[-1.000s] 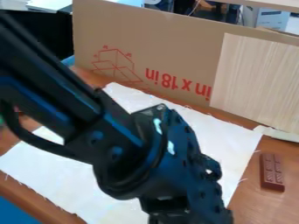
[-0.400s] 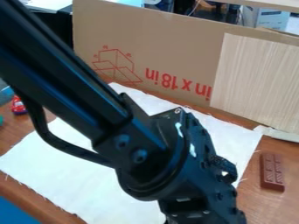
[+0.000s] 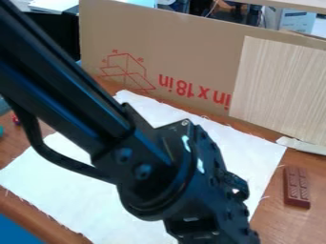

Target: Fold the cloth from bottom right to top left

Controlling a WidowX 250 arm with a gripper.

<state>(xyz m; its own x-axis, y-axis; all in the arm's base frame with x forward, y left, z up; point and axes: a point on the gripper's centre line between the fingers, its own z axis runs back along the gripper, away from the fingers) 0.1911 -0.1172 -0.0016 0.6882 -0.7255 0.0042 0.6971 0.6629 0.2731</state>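
My gripper [image 3: 213,233] is at the bottom edge of the view, right of centre, over the cloth's near right part; its tips are cut off by the frame. The white cloth [image 3: 70,190] lies flat and unfolded on the brown table, with frayed edges. The arm crosses it from the upper left and hides its middle and the near right corner.
A brown chocolate-bar toy [image 3: 297,187] lies right of the cloth. Behind the cloth stands a cardboard panel [image 3: 191,52] with a pale wood board [image 3: 280,86] against it. A small red toy [image 3: 16,119] is at the left edge, partly behind the arm.
The arm and gripper first shifted right and down, then slightly back to the left. The cloth has stayed flat in the same place.
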